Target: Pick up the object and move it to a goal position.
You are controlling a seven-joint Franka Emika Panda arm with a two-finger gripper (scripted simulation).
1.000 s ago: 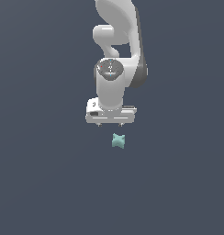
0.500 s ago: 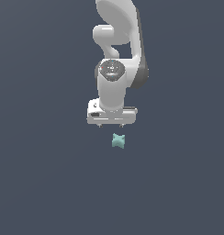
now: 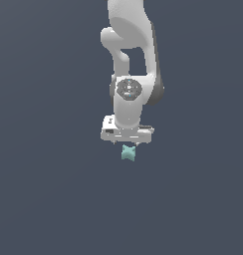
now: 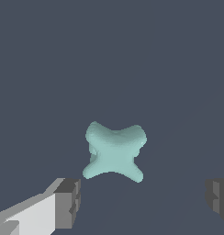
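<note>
Gripper (image 3: pixel 126 143) jaws spread wide, empty, poised directly above star block (image 3: pixel 128 152) lying on flat grey floor (image 3: pixel 49 199). Wrist view: block (image 4: pixel 114 152) sits between fingers (image 4: pixel 68 202) but appears off centre. Risk: pads meet curved lobes, block twists or squirts out on closing.

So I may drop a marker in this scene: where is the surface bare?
Bare dark surface lies all around the teal star block. The only crowded spot is right at the block, where the open gripper hangs over it.
</note>
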